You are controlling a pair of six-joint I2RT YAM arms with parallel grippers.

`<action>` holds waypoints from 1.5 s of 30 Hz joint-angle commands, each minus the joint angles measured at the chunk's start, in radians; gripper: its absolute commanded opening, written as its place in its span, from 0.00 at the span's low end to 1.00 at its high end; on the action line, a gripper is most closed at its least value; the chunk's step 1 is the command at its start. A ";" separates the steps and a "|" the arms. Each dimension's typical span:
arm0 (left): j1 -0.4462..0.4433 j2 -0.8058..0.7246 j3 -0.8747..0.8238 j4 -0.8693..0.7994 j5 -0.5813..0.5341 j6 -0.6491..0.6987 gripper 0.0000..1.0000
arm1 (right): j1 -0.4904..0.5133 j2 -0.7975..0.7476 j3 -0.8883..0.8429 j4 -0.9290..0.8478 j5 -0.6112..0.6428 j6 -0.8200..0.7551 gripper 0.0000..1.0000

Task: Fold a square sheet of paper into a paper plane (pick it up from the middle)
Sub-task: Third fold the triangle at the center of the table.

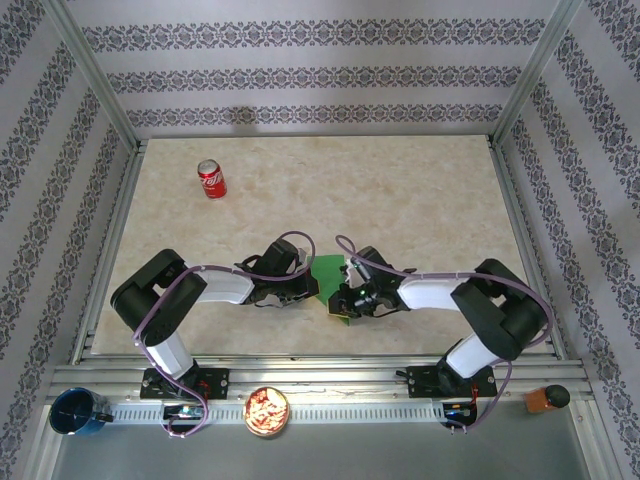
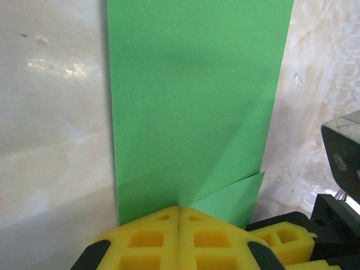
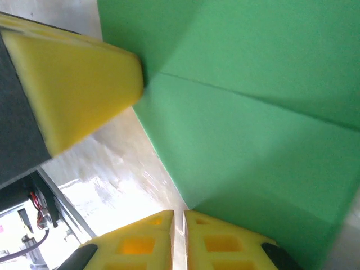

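Green sheet of paper (image 1: 326,270) is lying creased between my two grippers, near the front of the marbled table (image 1: 420,200).
My left gripper (image 2: 179,209) is pressing its yellow pads tight together at the sheet's near edge; I cannot tell whether they are pinching it. My right gripper (image 3: 179,212) is standing barely parted, a thin slit showing between its pads, at the sheet's corner below a diagonal fold. A red soda can (image 1: 212,179) is standing well apart, far left.
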 commanded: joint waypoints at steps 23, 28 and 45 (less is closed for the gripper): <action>-0.009 0.019 -0.059 -0.194 -0.151 0.006 0.00 | -0.057 -0.377 -0.187 -0.201 0.047 -0.047 0.17; -0.009 0.008 -0.066 -0.187 -0.155 0.005 0.00 | -0.029 -0.332 -0.101 -0.122 0.005 -0.045 0.14; -0.010 -0.023 -0.071 -0.199 -0.166 0.016 0.00 | -0.011 -0.214 -0.123 -0.191 0.046 -0.078 0.14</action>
